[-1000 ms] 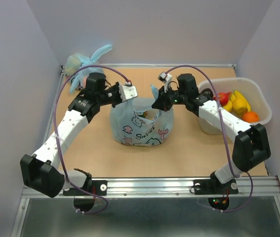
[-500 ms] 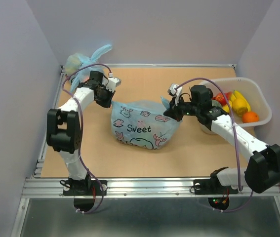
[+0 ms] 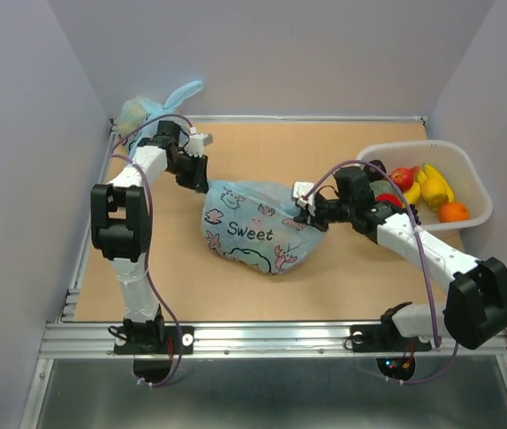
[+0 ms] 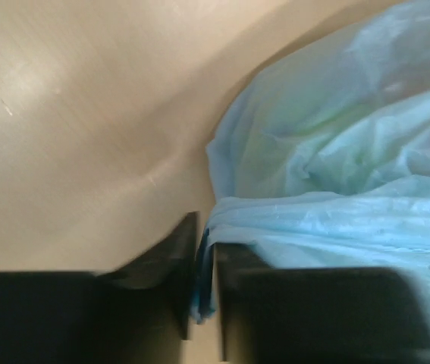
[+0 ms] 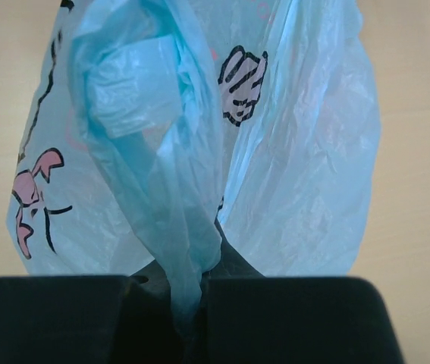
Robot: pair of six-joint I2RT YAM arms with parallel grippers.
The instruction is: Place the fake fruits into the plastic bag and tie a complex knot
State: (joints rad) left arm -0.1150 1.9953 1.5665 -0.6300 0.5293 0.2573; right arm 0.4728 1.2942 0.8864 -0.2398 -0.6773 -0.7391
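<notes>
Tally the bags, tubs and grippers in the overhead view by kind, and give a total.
Bags: 2, the printed bag and the smaller bag
Tubs: 1, the fruit tub
Grippers: 2, the left gripper and the right gripper
Total: 5

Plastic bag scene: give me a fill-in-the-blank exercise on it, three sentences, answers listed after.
1. The word printed on the plastic bag is ___.
2. The fake fruits lie in the tub on the robot's ___ side.
3. The right gripper is shut on the light-blue ___.
Missing words: Sweet; right; bag.
</notes>
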